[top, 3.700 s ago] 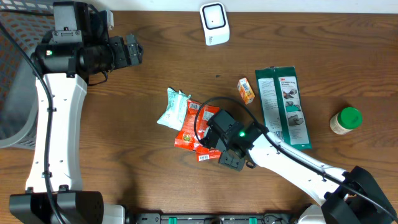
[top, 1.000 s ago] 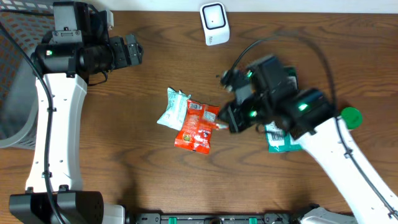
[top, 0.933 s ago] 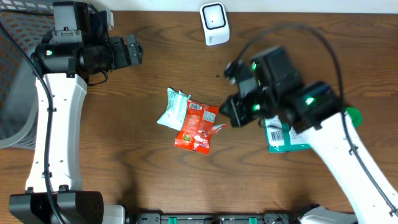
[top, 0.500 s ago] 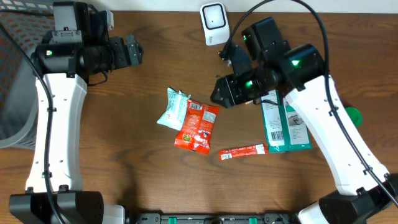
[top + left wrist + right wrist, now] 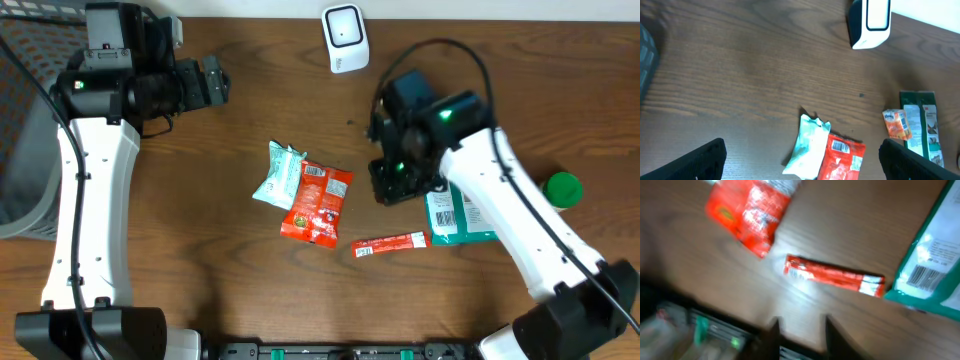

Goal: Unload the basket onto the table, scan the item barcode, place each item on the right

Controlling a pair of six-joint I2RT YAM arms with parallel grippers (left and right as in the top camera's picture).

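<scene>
The white barcode scanner (image 5: 345,38) stands at the table's far edge, also in the left wrist view (image 5: 871,22). A red stick pack (image 5: 390,243) lies flat near the front, barcode end to the left, and shows blurred in the right wrist view (image 5: 835,277). My right gripper (image 5: 397,185) hovers above and behind it; its fingers (image 5: 773,332) stand a little apart with nothing between them. My left gripper (image 5: 213,80) hangs wide open and empty at the far left, its fingers (image 5: 705,160) at the frame's bottom corners.
A red snack bag (image 5: 318,203) overlaps a white-teal packet (image 5: 278,172) mid-table. A green flat package (image 5: 455,215) lies partly under the right arm. A green-lidded jar (image 5: 562,187) stands at the right. A small orange pack (image 5: 896,124) lies beside the green package.
The right gripper carried the red stick pack up from beside the snack bag, let it drop near the front, swung toward the scanner and came back down. The left arm stayed still.
</scene>
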